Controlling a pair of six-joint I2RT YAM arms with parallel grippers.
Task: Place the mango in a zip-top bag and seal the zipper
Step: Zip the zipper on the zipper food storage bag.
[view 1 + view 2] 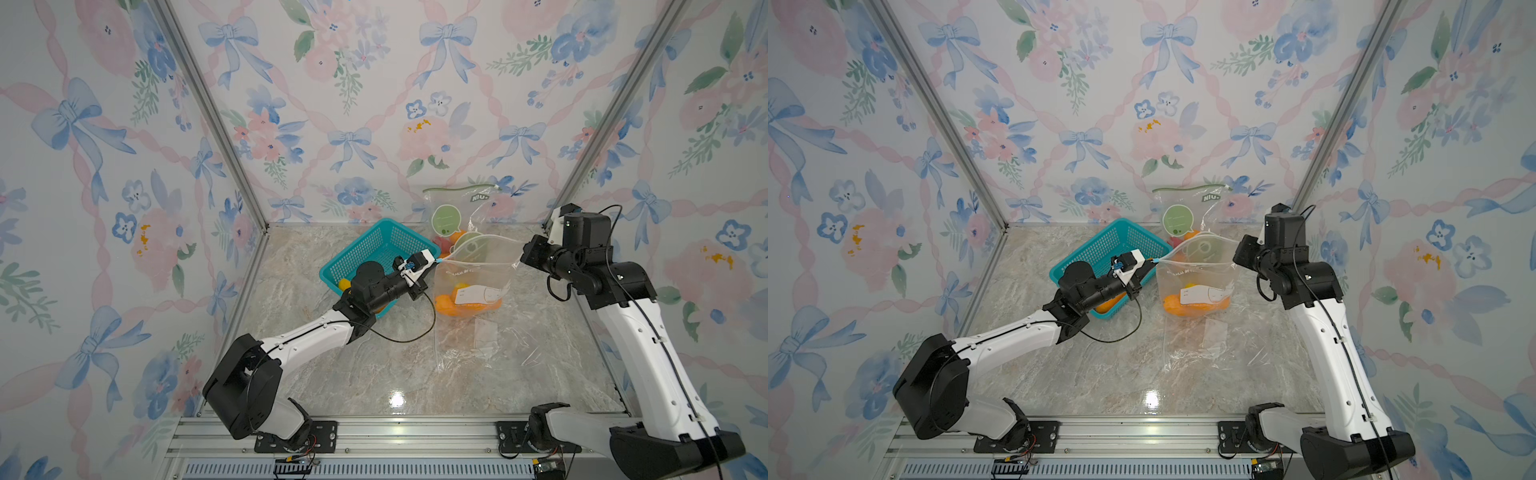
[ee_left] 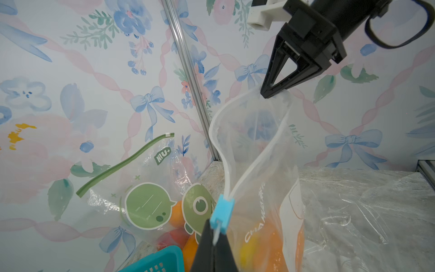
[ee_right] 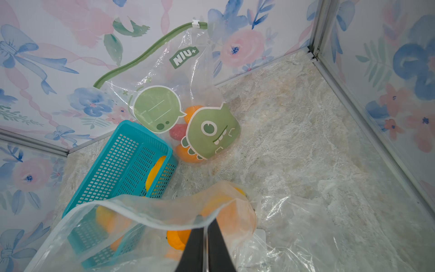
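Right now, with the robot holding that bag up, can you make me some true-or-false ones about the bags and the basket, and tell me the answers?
1. The clear bag is zipped shut. False: its mouth gapes open, and the blue slider sits at one end.
2. An orange mango lies inside the clear bag. True.
3. The teal basket has nothing in it. False: a yellow fruit lies in it.
4. The left gripper and the right gripper each pinch one end of the clear bag's top. True.
5. The monster bag lies flat on the table. False: it leans against the back wall.
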